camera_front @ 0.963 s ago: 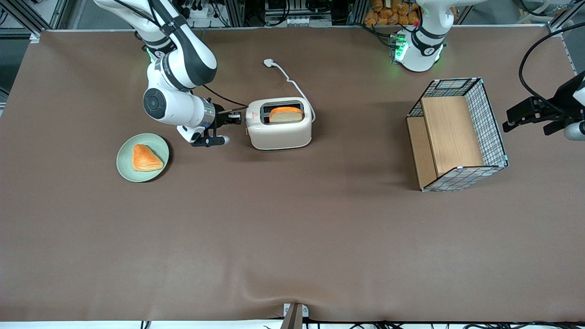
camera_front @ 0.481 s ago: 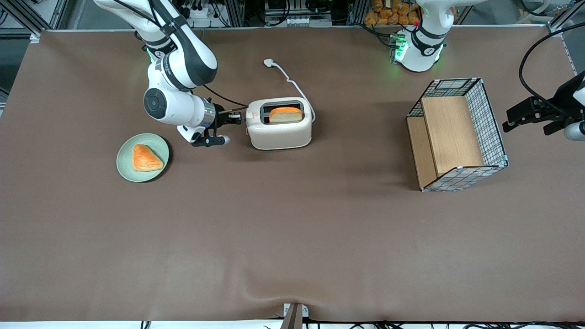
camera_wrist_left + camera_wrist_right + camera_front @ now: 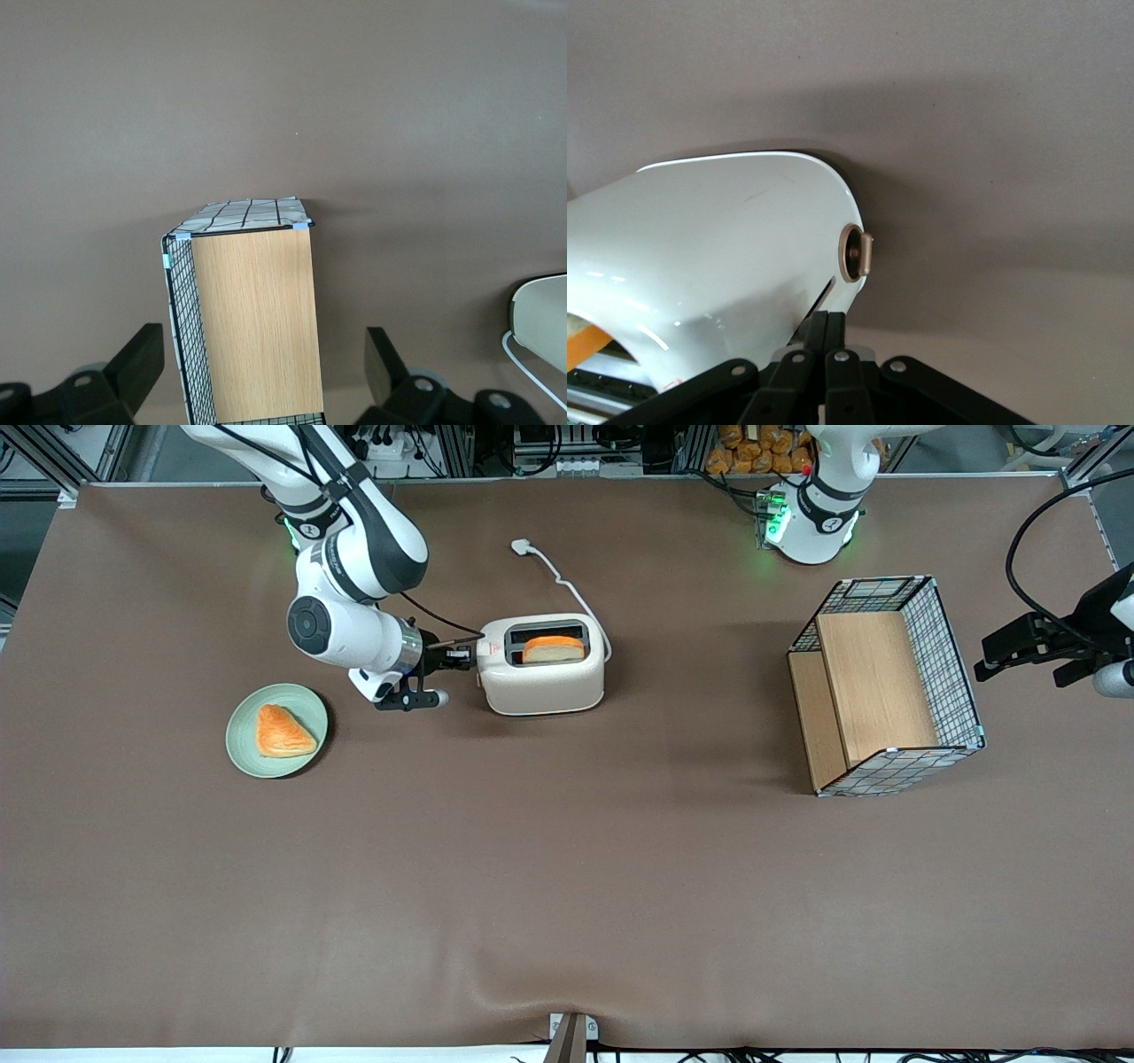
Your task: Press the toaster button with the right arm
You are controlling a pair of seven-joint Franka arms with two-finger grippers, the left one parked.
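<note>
The cream-white toaster stands on the brown table with a slice of toast in one slot. My right gripper is at the toaster's narrow end, on the working arm's side. In the right wrist view the toaster fills much of the picture. The small round toaster button sticks out from its narrow end. My gripper is shut and empty. Its tips rest against that end at a thin dark slot, close beside the button and not on it.
A green plate with a pastry lies near the arm, nearer the front camera. The toaster's white cord ends in a plug. A wire-and-wood basket stands toward the parked arm's end and also shows in the left wrist view.
The right arm has shifted a little toward the toaster's narrow end, but its gripper has hardly moved. The toaster itself has stayed in place.
</note>
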